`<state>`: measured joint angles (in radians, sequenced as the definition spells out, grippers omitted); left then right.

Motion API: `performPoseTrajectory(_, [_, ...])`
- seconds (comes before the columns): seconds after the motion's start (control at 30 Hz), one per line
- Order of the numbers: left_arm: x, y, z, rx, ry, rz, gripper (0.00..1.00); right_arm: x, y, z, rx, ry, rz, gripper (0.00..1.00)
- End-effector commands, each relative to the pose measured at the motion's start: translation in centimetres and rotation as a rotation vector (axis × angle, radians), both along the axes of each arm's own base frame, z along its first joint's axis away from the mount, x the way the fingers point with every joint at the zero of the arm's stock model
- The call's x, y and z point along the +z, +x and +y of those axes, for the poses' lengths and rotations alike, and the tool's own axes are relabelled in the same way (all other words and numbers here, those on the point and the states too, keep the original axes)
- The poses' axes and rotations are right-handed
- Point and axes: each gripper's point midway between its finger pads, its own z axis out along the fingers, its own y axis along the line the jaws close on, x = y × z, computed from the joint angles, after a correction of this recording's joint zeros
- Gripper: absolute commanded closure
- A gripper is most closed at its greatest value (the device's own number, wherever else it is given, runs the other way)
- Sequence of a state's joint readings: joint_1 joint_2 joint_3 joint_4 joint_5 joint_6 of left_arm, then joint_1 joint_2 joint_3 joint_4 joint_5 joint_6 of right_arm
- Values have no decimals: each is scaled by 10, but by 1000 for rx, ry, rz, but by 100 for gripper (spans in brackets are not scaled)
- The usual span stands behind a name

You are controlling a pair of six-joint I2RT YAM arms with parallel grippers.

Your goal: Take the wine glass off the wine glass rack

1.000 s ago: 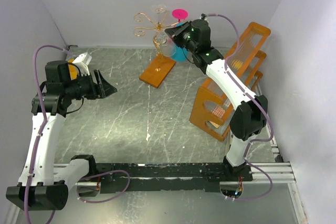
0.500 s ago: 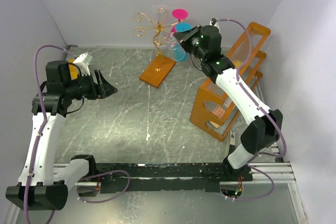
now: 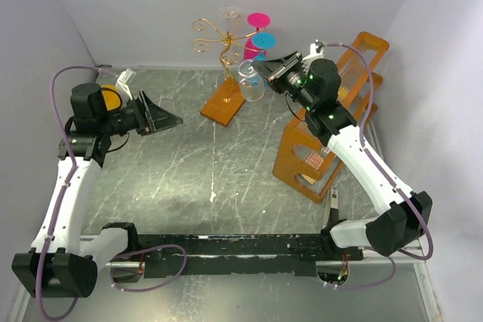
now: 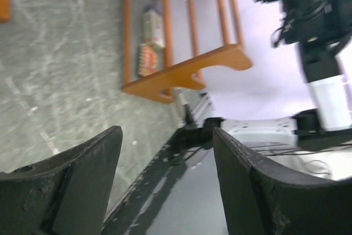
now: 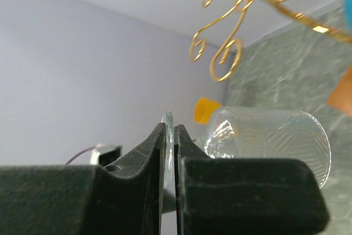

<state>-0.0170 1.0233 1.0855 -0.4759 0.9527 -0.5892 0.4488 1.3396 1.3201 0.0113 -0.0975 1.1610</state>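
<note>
The wine glass rack (image 3: 220,35) is a gold wire stand with scroll arms on a flat orange base (image 3: 226,103) at the back of the table. A pink glass (image 3: 259,19), a blue glass (image 3: 264,39) and a clear glass (image 3: 229,13) hang on it. My right gripper (image 3: 269,72) is shut on the foot of a clear wine glass (image 3: 250,81), held just right of the rack and apart from it. In the right wrist view the gripper (image 5: 169,131) pinches the foot disc, the bowl (image 5: 269,141) lies sideways, and the gold scrolls (image 5: 228,48) are beyond. My left gripper (image 3: 162,118) is open and empty at the left; it also shows in the left wrist view (image 4: 168,138).
A big orange frame with clear panels (image 3: 332,126) stands on the right under my right arm; it also shows in the left wrist view (image 4: 181,75). A yellow-orange object (image 3: 111,99) sits by my left wrist. The black rail (image 3: 241,245) runs along the near edge.
My right gripper has pulled the clear wine glass off the rack, moving right and toward the near side. My left gripper has shifted slightly up and right, still open.
</note>
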Motion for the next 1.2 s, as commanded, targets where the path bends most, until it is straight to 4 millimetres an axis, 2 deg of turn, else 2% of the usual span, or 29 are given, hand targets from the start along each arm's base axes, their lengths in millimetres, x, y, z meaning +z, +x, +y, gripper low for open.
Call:
performPoseTrajectory(0.0, [58,-11,-20,-139,-273,-33,21,59,-46,24,241,233,-119,100])
performPoseTrajectory(0.03, [71,-11,-21,-146,-314,-97,20,66,-53,28,286,278,-141,100])
performPoseTrajectory(0.2, [89,-8,-19,-127,-483,-101,17,79,-76,56,446,412,-142,100])
performPoseTrajectory(0.3, [88,-8,-16,-103,-569,-75,16,90,-93,72,533,479,-156,100])
performPoseTrajectory(0.43, [72,-7,-12,-74,-667,-18,15,100,-112,88,591,528,-174,100])
performPoseTrajectory(0.53, [77,-17,-9,-108,-758,-24,14,95,-118,97,612,547,-163,100])
performPoseTrajectory(0.7, [98,-41,2,-191,-892,-150,17,83,-120,106,629,582,-125,100])
performPoseTrajectory(1.03, [126,-64,5,-265,-918,-277,24,71,-124,117,684,669,-73,100])
performPoseTrajectory(1.17, [139,-74,6,-311,-941,-312,32,60,-120,121,690,705,-41,100])
